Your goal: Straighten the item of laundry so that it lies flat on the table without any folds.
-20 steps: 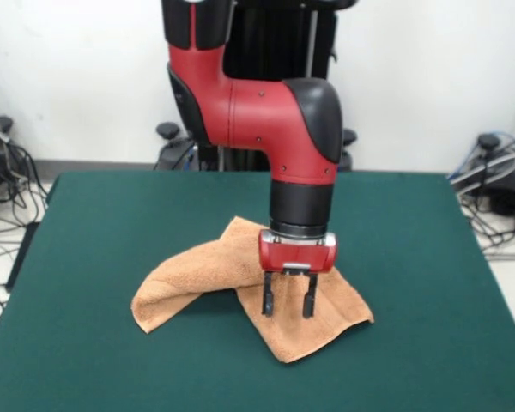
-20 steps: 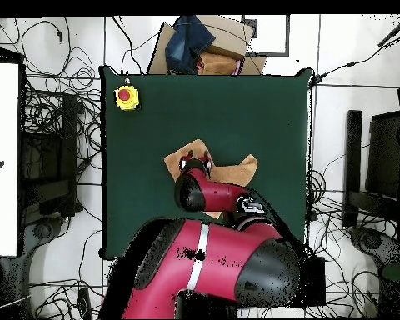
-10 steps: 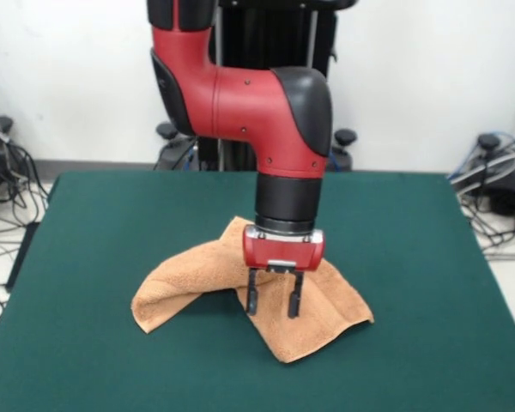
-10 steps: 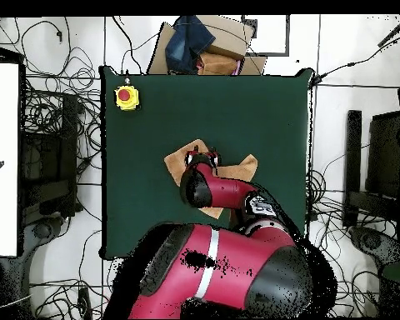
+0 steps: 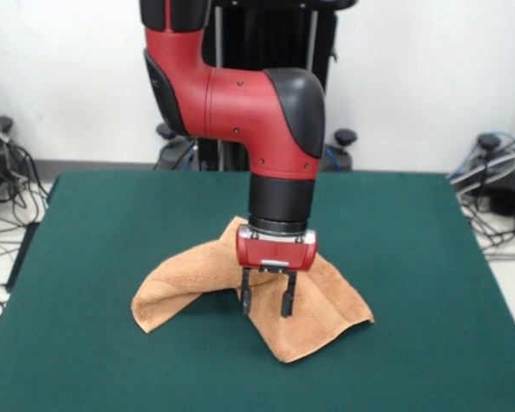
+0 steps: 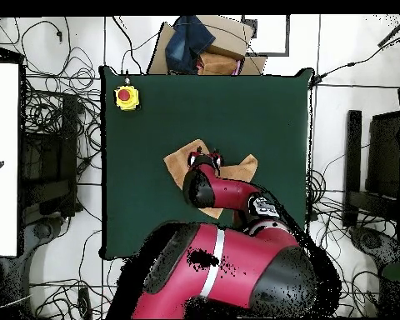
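Note:
The peach-orange towel (image 5: 189, 279) lies crumpled and folded on the dark green table (image 5: 429, 257), near its middle. One lobe reaches to the left, another to the lower right. My gripper (image 5: 263, 304) hangs over the towel's middle fold, fingers pointing down, open and holding nothing, tips close to the cloth. In the overhead view the towel (image 6: 180, 160) shows on both sides of the arm, and the gripper (image 6: 205, 156) is above it. The arm hides the towel's middle part there.
A yellow box with a red button (image 6: 126, 97) stands at one table corner in the overhead view. Cardboard and dark cloth (image 6: 199, 46) lie beyond the table's far edge. Cables cover the floor around the table.
The gripper has moved left in the front view, from over the towel's right lobe to over its middle fold, staying open. The towel has not moved.

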{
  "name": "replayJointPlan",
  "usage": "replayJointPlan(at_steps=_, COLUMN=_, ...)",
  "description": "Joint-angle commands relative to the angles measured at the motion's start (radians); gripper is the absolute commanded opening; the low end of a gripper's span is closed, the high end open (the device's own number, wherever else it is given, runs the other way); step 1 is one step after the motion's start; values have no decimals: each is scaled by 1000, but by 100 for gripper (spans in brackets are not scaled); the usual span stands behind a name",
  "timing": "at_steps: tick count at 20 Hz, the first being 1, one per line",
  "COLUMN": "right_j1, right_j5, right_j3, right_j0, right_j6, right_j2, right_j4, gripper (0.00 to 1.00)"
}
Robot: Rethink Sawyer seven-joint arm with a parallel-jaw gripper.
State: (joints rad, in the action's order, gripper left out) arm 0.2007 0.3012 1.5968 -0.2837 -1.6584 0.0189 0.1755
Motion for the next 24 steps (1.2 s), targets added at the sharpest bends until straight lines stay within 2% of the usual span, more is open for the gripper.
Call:
replayJointPlan(at_steps=1, right_j1=-55, right_j5=-27, right_j3=12, right_j0=34, right_j6=-179, right_j2=-19, right_j4=-55, gripper=100)
replayJointPlan(at_steps=6, right_j1=-51, right_j5=-22, right_j3=4, right_j0=84, right_j6=-174, right_j2=-83, right_j4=-96, gripper=100)
replayJointPlan(at_steps=18, right_j1=-34, right_j5=-108, right_j3=1, right_j0=-96, right_j6=-118, right_j2=69, right_j4=48, gripper=100)
replayJointPlan(at_steps=24, right_j1=-51, right_j5=-107, right_j3=-15, right_j0=-124, right_j6=-108, right_j2=80, right_j4=74, gripper=100)
